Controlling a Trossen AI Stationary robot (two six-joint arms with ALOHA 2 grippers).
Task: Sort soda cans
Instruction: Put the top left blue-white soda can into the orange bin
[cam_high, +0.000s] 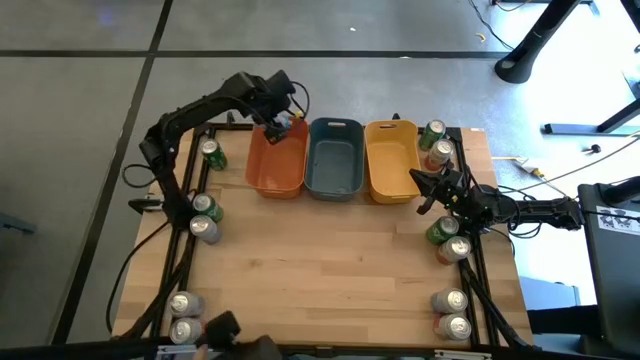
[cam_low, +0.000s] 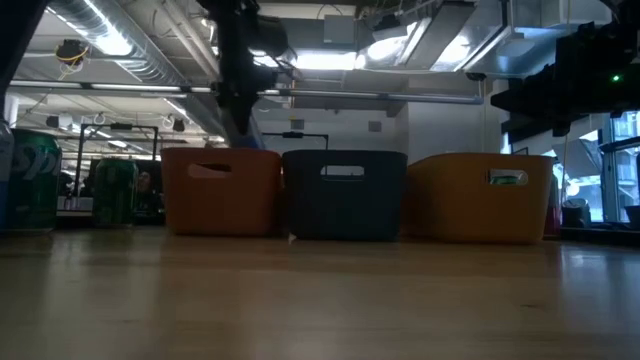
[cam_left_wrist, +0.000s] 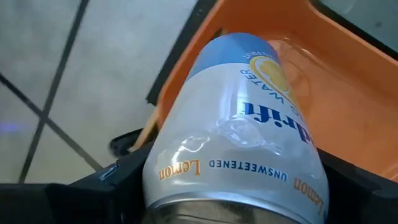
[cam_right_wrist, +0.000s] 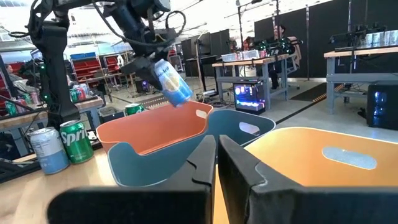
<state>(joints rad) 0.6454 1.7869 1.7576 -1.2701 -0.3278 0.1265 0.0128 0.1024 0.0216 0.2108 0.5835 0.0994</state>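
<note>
Both arms: dark, near-black, jointed tube links w/ chunky rounded joint housings. Left arm (cam_high: 185, 125): black cable looping loose off the wrist, thinner black frame rods running beside its base. Right arm (cam_high: 520, 210): slimmer, blocky wrist section, cables trailing toward its base. Right gripper (cam_right_wrist: 217, 163): two flat matte-black plastic fingers, angular edges w/ stepped notches. Left gripper (cam_right_wrist: 146, 65): dark blocky fingers, black cable curling behind it.
</note>
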